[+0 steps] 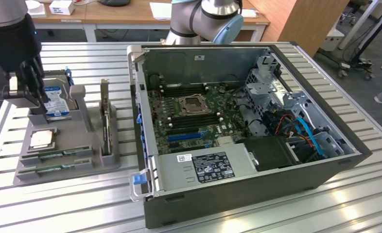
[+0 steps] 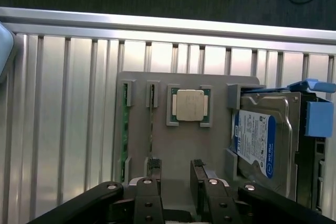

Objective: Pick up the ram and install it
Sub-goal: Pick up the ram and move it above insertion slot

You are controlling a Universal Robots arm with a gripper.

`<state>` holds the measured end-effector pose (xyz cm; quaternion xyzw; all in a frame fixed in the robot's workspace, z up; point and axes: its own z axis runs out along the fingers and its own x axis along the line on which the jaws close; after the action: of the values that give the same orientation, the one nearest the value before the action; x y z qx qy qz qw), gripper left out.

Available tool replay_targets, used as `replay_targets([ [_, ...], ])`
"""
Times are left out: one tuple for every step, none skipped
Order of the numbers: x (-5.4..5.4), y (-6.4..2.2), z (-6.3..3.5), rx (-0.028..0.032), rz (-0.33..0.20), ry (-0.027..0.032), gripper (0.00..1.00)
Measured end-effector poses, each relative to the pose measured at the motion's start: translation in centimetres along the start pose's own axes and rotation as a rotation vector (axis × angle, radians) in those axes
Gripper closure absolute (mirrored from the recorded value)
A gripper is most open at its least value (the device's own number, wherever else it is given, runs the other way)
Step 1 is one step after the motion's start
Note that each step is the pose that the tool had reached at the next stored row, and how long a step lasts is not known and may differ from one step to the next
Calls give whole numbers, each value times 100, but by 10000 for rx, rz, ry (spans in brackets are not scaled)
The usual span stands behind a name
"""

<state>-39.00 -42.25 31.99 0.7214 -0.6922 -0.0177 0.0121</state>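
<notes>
An end effector (image 2: 176,174) hangs over a grey tray (image 2: 173,145) on a slatted metal counter (image 2: 68,103). Its fingers are apart, with nothing between them. The ram (image 2: 124,129) lies in a narrow slot at the tray's edge, near a processor chip (image 2: 190,104) and a hard drive (image 2: 260,145). An open computer case (image 1: 243,121) sits at the exterior view's right.

Thin green ram (image 2: 125,129), on edge, slotted in grey holder (image 2: 178,145)
</notes>
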Motion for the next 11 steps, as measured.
replay_targets([
  [0, -1, 15, 0, 0, 0, 64],
  [0, -1, 31, 0, 1, 0, 64],
  [1, -2, 48, 0, 0, 0, 64],
  [1, -3, 64, 0, 0, 1, 64],
  [1, -3, 79, -1, 0, 1, 64],
  [1, -4, 95, 0, 1, 0, 64],
  [1, -4, 108, 0, 0, 0, 64],
  [1, -5, 120, 0, 0, 0, 64],
  [1, -6, 131, 1, 0, 0, 64],
  [1, -6, 139, -1, 0, 0, 64],
  [1, -6, 148, 0, 0, 0, 64],
])
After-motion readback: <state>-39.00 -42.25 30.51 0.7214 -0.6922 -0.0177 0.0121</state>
